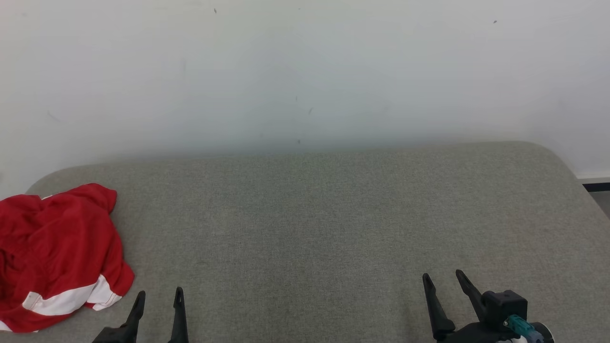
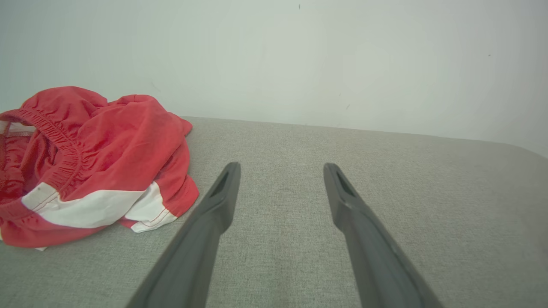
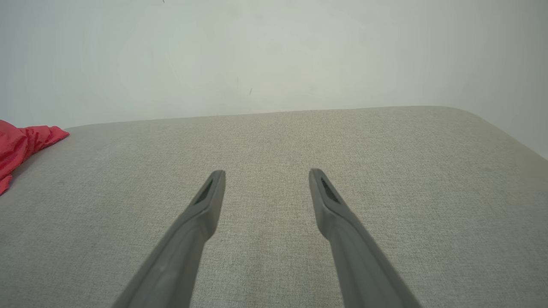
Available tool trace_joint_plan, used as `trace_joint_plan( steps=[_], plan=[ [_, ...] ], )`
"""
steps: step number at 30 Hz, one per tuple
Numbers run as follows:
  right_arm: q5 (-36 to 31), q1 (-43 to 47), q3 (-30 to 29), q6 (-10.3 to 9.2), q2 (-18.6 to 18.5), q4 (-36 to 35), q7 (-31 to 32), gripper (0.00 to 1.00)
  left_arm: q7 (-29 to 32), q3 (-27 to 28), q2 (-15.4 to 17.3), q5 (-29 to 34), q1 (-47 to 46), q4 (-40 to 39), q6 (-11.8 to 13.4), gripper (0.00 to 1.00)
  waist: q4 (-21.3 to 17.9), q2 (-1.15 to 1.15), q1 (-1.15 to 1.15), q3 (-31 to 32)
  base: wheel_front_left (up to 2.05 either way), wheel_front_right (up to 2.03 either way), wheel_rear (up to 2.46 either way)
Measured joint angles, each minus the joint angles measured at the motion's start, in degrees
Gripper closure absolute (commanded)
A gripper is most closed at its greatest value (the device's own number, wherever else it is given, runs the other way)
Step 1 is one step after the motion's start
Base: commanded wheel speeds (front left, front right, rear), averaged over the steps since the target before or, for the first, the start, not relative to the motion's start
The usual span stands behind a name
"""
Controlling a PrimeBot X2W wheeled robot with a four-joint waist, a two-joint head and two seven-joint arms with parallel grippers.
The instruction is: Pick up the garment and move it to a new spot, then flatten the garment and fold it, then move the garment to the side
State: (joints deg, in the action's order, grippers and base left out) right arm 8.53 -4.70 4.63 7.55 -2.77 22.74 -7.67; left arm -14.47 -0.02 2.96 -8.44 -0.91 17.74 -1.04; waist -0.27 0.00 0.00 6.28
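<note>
Red shorts (image 1: 57,247) with a white band lie crumpled at the far left of the grey upholstered cushion (image 1: 333,214), close to the wall (image 1: 305,71). The head view's left edge cuts them off, and the heap is too bunched to make out the legs. The left wrist view shows the elastic waistband (image 2: 55,145) gaping open. The right wrist view catches just a red corner (image 3: 21,141) at its left border.

The left pincer (image 1: 159,293) hovers near the white hem without touching it, fingers spread wide and holding nothing. The right pincer (image 1: 443,275) hangs well apart on the other side, equally wide and empty. The picture's bottom edge crops both wrists.

Bare fabric runs from the shorts to the cushion's rounded far right corner (image 1: 548,152).
</note>
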Motion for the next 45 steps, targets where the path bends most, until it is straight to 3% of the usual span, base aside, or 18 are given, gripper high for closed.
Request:
trace_joint_plan(
  steps=[23, 30, 45],
  plan=[
    [-2.40, 0.29, -0.14, 0.00, -0.02, 0.52, -0.78, 0.00, -0.64, -0.21, -0.09, 1.16, 0.35, 0.12, -0.01, 0.00, 0.56, 0.00, 0.00, 0.74, 0.00, 0.00, 0.00],
    [-1.97, 1.30, -0.38, 0.00, -0.04, 0.42, -1.21, 0.00, -0.64, 0.01, -0.03, 1.20, 1.75, 0.09, -0.01, 0.00, 4.45, 0.00, 0.00, 1.18, 0.00, 0.00, 0.00],
    [1.44, 1.66, 2.14, 0.00, -0.04, 2.27, -3.25, 0.00, -0.64, 1.36, 2.41, 1.82, 2.69, -0.21, 0.08, 0.00, 16.82, 0.00, 0.00, 2.01, 0.00, 0.00, 0.00]
  ],
)
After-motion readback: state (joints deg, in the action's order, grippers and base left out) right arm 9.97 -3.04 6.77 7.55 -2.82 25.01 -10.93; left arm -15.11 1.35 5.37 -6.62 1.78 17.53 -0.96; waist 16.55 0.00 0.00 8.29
